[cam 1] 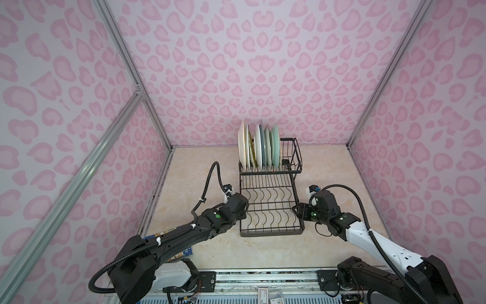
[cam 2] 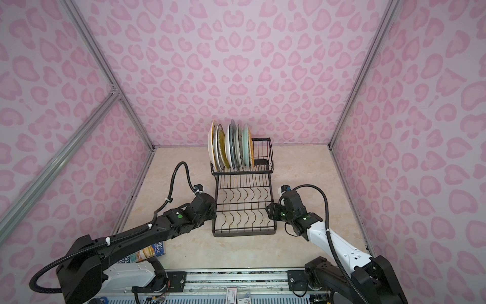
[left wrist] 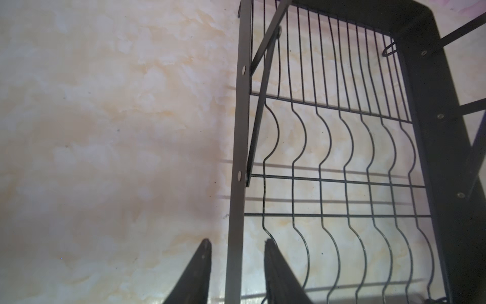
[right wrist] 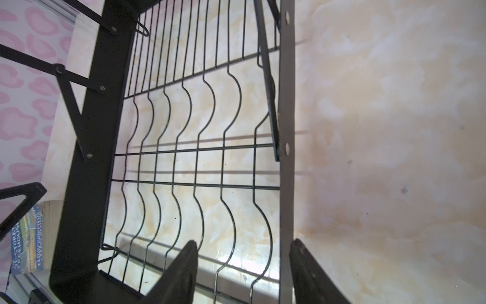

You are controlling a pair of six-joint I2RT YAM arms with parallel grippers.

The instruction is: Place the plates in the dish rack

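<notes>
The plates (cam 1: 259, 147) in the dish rack (cam 1: 272, 233) look stiff, slippery, breakable; grasp them by the rim. Left fingers (left wrist: 201, 268) and right fingers (right wrist: 184, 265) straddle its side rails, open, holding nothing.

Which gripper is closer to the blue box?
Left. The left gripper straddles the rack's left rail, with the box under that arm; the right gripper straddles the right rail, across the rack from it.
</notes>
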